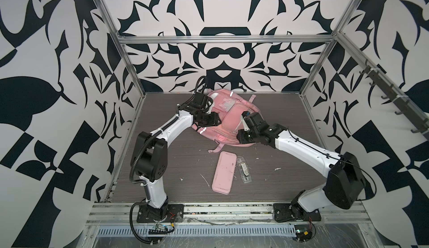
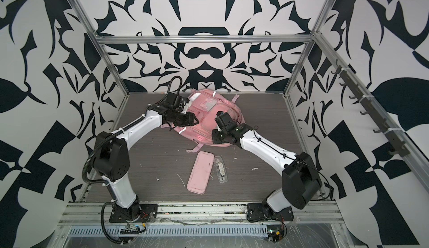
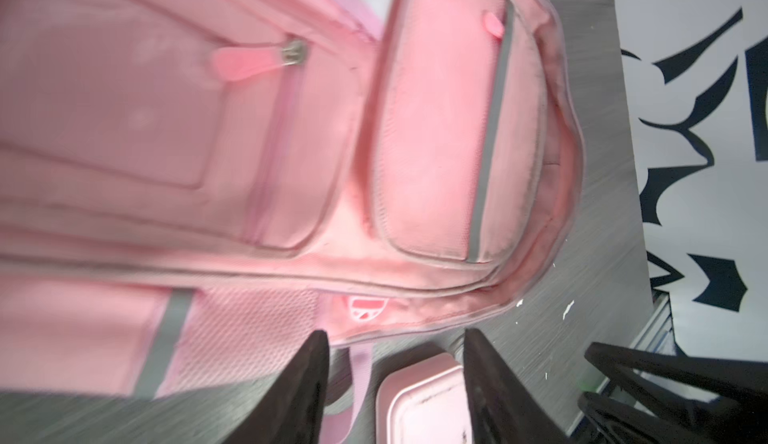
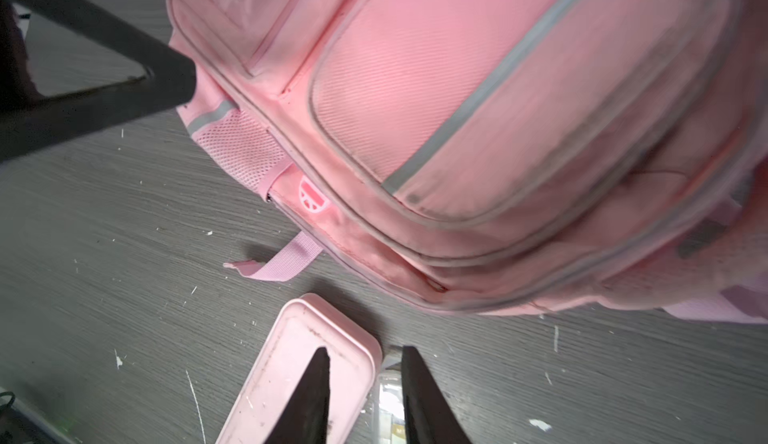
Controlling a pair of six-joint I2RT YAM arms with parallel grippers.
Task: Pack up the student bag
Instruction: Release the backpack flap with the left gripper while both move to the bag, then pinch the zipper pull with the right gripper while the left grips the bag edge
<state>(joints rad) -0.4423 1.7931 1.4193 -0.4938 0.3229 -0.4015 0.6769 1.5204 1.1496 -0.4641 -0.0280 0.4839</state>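
Well back on the tabletop [image 1: 267, 177] lies the pink, grey-striped, zip-pocketed student bag [image 1: 228, 119]; left gripper [image 3: 395, 332] and right gripper [image 4: 365, 348] gape, empty.

A robotics lab test cell: the left arm [image 1: 178, 121] and right arm [image 1: 301, 147] bolted by black base plates [image 1: 160, 212] to aluminium rails, a slotted cable duct [image 1: 209, 231] before their bases, an aluminium-profile frame [image 1: 222, 39] around them, black-and-white patterned panels [image 1: 222, 7] behind and beside, a scuffed grey tabletop [image 1: 267, 179] beneath.
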